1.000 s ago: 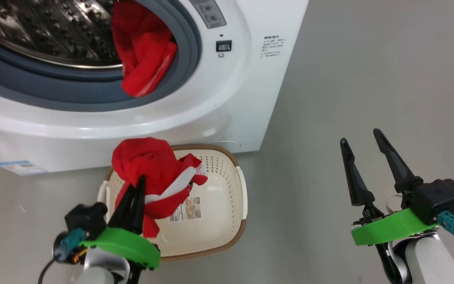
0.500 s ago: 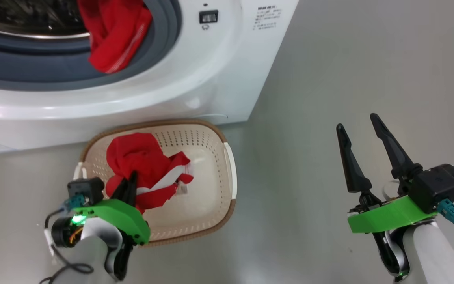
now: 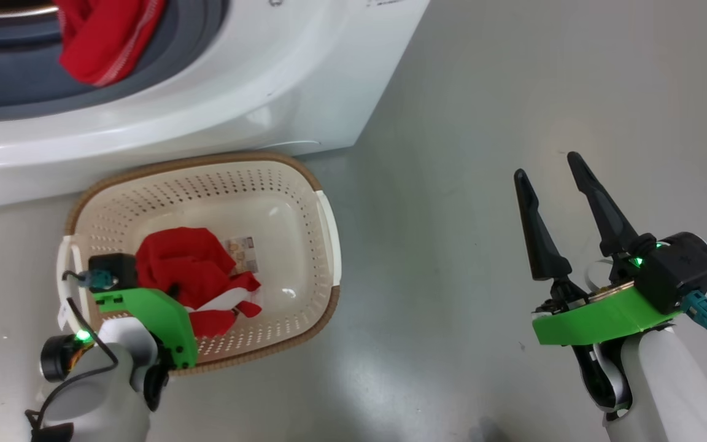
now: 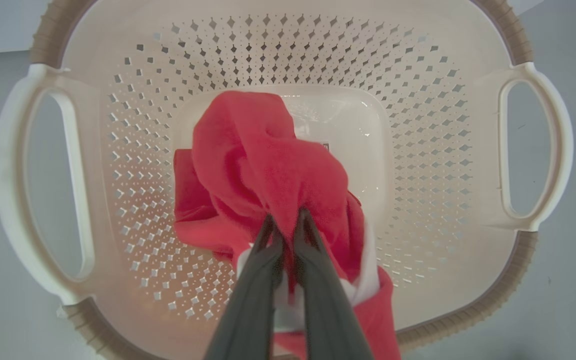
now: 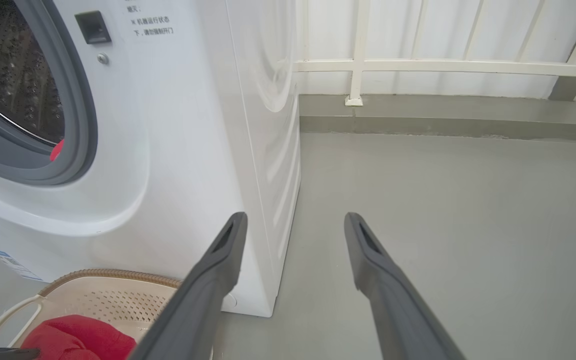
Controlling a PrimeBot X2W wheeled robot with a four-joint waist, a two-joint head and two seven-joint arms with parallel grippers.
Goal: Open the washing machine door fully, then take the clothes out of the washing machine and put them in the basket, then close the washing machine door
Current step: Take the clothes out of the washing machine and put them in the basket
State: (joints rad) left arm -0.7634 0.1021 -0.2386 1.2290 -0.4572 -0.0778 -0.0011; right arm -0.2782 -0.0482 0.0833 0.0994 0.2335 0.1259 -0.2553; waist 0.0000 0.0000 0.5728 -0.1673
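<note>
The left fingers (image 4: 274,240) are clamped on the red clothes (image 4: 263,160) inside the basket (image 4: 418,125), beside the washing machine (image 3: 255,73). A second red garment (image 3: 105,37) lies in the drum opening (image 3: 22,92). The right fingers (image 3: 539,239) stand wide apart, empty.

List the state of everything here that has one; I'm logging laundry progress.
washing machine: open at the front.
drum garment: draped over the grey seal, not yet out.
basket: upright on the floor by the machine.
basket garment: bunched inside the basket.
left gripper: shut on the basket garment.
right gripper: open, empty, above the floor.
</note>
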